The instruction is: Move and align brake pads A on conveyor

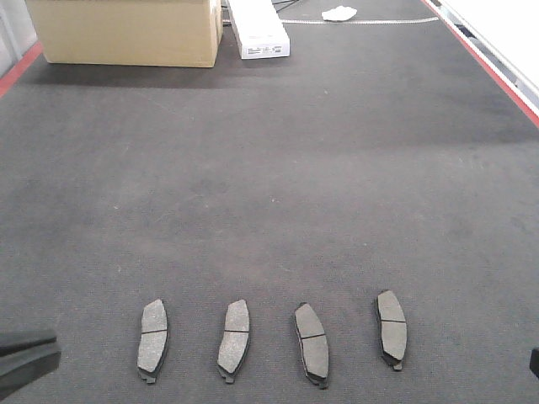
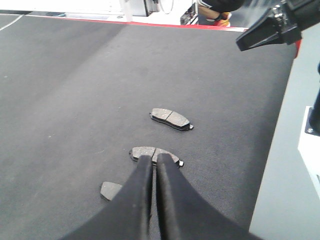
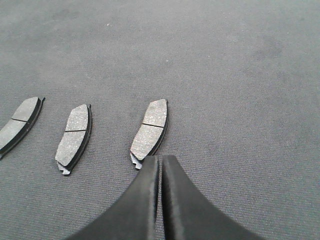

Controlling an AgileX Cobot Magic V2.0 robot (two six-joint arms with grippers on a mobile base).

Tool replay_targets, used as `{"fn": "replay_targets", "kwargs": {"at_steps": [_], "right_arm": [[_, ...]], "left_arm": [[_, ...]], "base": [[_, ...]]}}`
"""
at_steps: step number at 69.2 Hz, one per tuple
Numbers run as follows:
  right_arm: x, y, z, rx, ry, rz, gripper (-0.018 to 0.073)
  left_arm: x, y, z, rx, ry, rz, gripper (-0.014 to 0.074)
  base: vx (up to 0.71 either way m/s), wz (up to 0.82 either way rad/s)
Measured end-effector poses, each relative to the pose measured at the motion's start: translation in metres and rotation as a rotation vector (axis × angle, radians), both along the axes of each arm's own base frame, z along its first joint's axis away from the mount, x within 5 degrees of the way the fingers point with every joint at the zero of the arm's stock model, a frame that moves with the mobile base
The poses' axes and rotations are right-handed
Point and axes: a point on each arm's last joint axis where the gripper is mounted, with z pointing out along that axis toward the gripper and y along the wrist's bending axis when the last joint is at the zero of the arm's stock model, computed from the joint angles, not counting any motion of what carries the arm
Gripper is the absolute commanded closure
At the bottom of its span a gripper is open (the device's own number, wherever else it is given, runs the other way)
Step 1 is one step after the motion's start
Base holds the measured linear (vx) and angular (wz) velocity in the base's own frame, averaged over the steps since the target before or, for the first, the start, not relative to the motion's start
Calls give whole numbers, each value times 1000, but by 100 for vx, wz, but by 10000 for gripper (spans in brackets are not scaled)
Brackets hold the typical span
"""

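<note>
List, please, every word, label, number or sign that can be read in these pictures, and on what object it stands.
No text can be read.
White box: small dark print near its front edge, too small and blurred to read.
Cardboard box: no print visible.
Brake pads: no visible markings.

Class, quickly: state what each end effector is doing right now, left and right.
Left end effector: closed, holding nothing, above a curved grey-brown brake pad.
Right end effector: closed, empty.
</note>
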Motion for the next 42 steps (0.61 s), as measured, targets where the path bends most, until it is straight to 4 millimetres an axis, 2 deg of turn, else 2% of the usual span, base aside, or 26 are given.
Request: {"fn": "replay_targets", "kwargs": {"at_steps": [28, 42], "right_arm": [[0, 0, 0, 0, 1, 0, 562], [0, 0, 0, -1, 1, -1, 562]], "left_arm": [[0, 1, 2, -19, -12, 3, 603], [-2, 30, 6, -95, -69, 188, 603]], "base": [[0, 0], [0, 0]]}}
